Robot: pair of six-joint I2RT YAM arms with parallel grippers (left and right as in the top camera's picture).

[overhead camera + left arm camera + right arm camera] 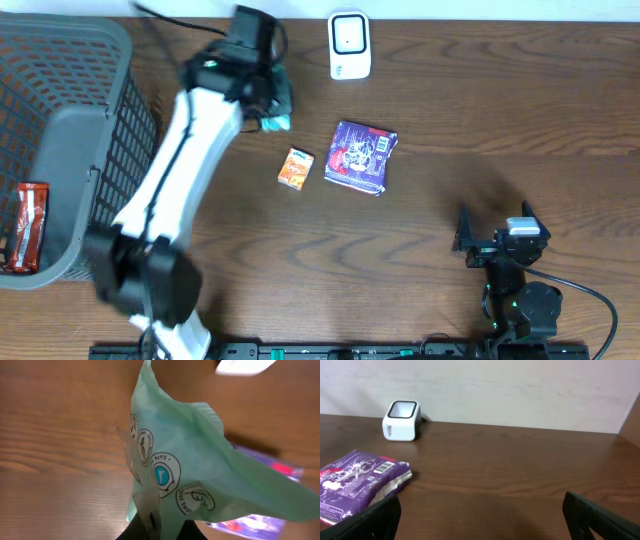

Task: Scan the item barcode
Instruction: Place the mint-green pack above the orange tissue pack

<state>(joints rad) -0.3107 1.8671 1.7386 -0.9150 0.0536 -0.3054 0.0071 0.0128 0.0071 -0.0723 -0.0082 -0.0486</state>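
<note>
Now | L tool [159,532] pinches green pkt [195,475] edge | R tool [482,520] wide, apart

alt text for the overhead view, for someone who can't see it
The left arm's tool grips a pale green plastic packet over a brown wooden table, near a white box-shaped barcode scanner. A purple foil packet and a small orange packet lie nearby; a grey mesh basket at left holds a red wrapper, and the right tool sits open.

Mint packet [200,460] is crinkly thin plastic; purple pack [355,482] glossy; table [520,475] smooth wood.
</note>
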